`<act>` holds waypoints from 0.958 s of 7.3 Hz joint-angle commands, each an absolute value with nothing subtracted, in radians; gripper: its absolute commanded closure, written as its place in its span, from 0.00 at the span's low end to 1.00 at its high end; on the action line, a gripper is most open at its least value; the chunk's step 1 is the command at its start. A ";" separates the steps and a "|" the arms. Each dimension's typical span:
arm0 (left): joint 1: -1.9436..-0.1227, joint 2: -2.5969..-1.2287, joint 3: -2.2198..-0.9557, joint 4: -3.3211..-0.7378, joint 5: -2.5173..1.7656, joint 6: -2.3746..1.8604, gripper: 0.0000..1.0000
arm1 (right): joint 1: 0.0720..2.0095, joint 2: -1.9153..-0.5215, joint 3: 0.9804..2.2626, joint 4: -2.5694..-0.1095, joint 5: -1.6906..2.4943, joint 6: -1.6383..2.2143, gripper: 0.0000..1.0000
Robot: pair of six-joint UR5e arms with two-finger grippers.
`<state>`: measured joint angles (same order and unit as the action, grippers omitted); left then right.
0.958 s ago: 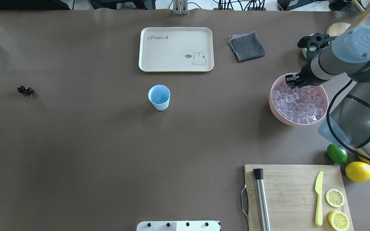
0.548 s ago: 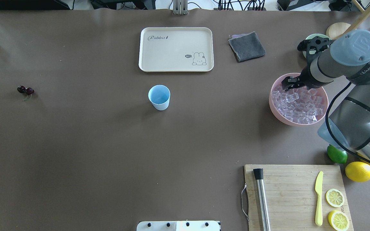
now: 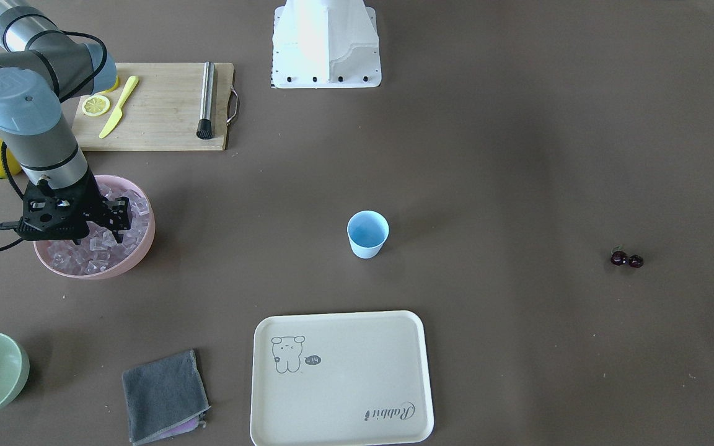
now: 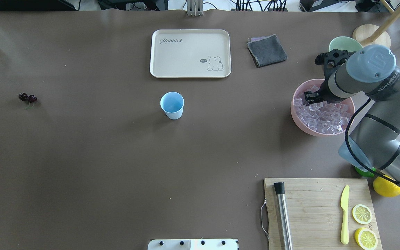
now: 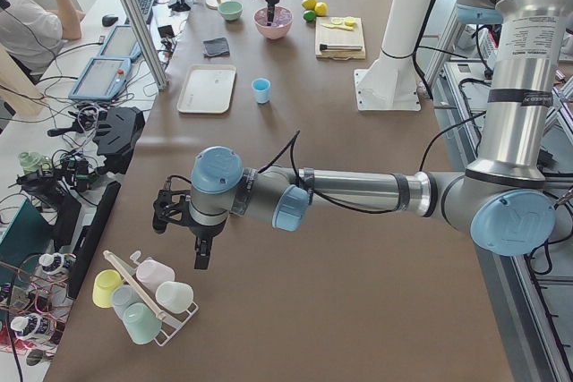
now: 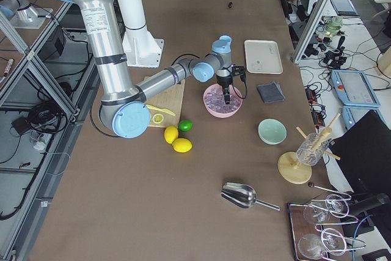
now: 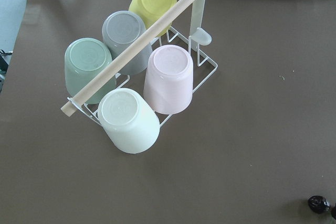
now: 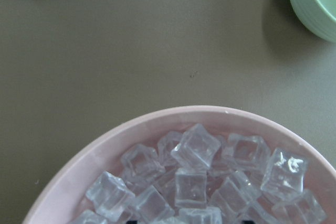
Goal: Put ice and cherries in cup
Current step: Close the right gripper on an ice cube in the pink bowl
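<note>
Now the right pincer [image 4: 310, 98] points down into the pink bowl [image 4: 296, 116], its tips low among the ice [image 4: 325, 118]. In its wrist view the two dark tips show at the bottom edge, set wide apart, with cubes between and around them; none is clearly gripped. The cup [image 4: 172, 105] stands upright on the surface [image 4: 116, 156] well apart from that pincer, toward the robot's left. The cherries [image 4: 27, 98] lie farther off that way. The left pincer [image 5: 200, 258] hangs near a rack of upturned cups [image 7: 157, 77]; whether it is open, I cannot tell.
</note>
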<state>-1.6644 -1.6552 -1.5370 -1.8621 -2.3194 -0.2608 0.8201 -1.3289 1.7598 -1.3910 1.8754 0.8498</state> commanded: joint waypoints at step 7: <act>-1.664 -1.666 -1.539 -1.870 -2.319 -0.290 0.02 | 0.790 -1.335 1.753 -1.391 1.858 0.851 1.00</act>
<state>-1.6644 -1.6678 -1.5377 -1.8698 -2.3193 -0.2892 0.7912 -1.3345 1.7520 -1.3913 1.8572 0.8525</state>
